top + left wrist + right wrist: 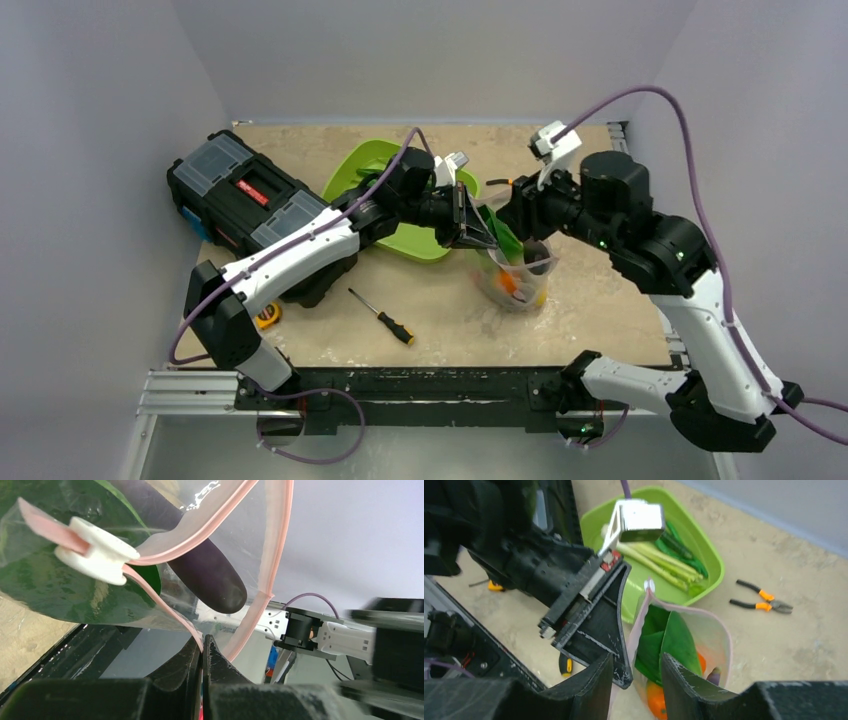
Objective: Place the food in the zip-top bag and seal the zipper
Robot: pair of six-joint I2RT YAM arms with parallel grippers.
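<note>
Fingers of the left gripper are pressed flat together on the zipper, and the pink strip is pinched at their tips. Just along that strip, a white slider is seen. Behind the clear plastic, a broad green leaf and a dark purple eggplant are visible.

At the far left of the table, a black toolbox is set. Nearer the arms, a yellow tape measure is partly hidden by the left arm. A screwdriver with a black and yellow handle is laid further right.

Beyond these, the lime-green tray is found, with pale green stalks and green pods lying in it.

Just right of the tray, the zip-top bag is held upright with its mouth open, its base resting on the table. Inside it, leaves are packed at the top, with an orange lower down.

The right gripper is poised over the far rim of the bag, close beside the left one. Its fingers are parted to a moderate gap. The bag's edge and the tip of the left finger are seen through that gap. Nothing is shown clamped between the fingers, and whether they touch the plastic cannot be told.

Orange-handled pliers are laid on the table beyond the bag, well apart from it.
</note>
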